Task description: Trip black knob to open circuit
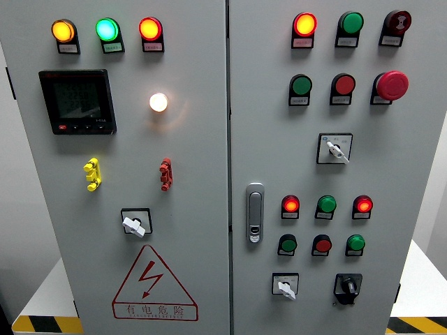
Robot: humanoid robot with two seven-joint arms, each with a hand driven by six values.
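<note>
- Big grey metal cabinet (195, 279) fills the whole shot, smooth painted doors split by a vertical seam just right of centre.
- Left door has a square black meter (77, 102) with a dark screen, plus a red-edged triangular warning sign (154, 284) low down.
- Chrome door handle (255, 213), tall and rounded, sits just right of the seam.
- Red mushroom button (392, 85) is domed and glossy, upper right.
- The black knob (347, 287) is at the bottom right of the right door, in a black square plate; its long grip runs up-down, tilted slightly, lower end pointing down-left.
- Neither robot hand shows, so their fingers can't be judged.
</note>
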